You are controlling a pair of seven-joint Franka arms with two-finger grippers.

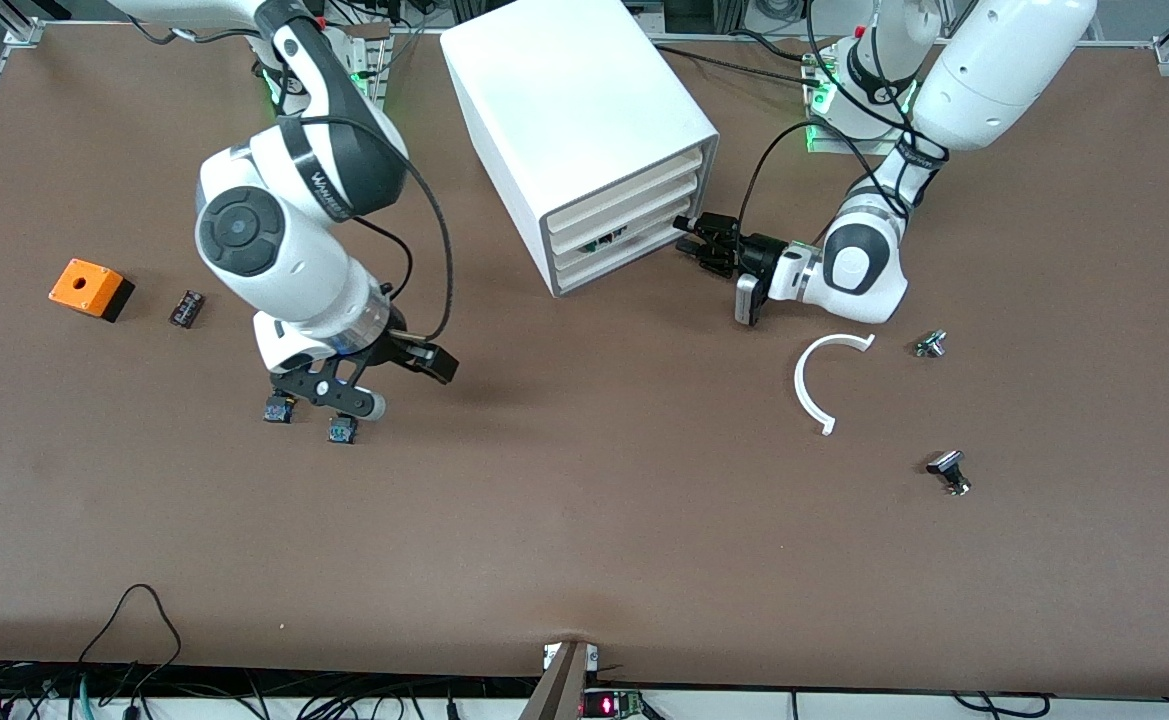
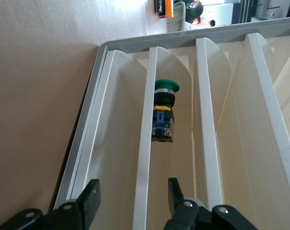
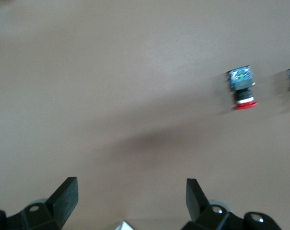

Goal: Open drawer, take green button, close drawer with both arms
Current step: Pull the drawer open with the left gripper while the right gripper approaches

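Left gripper [image 1: 689, 238] is sitting at the face of the white drawer cabinet [image 1: 584, 130], its fingers [image 2: 91, 197] parted on either side of a drawer front's edge and gripping nothing yet. I'm judging this to be the drawer-opening step; next I need to clamp that edge and pull straight outward. Just ahead of the gripper, the green-capped button [image 2: 163, 111] is lying in a drawer compartment, apart from the fingers. Right gripper [image 1: 314, 408] is moving, spread wide and empty, over the bench [image 1: 584, 520], near a red-capped button [image 3: 243, 88].
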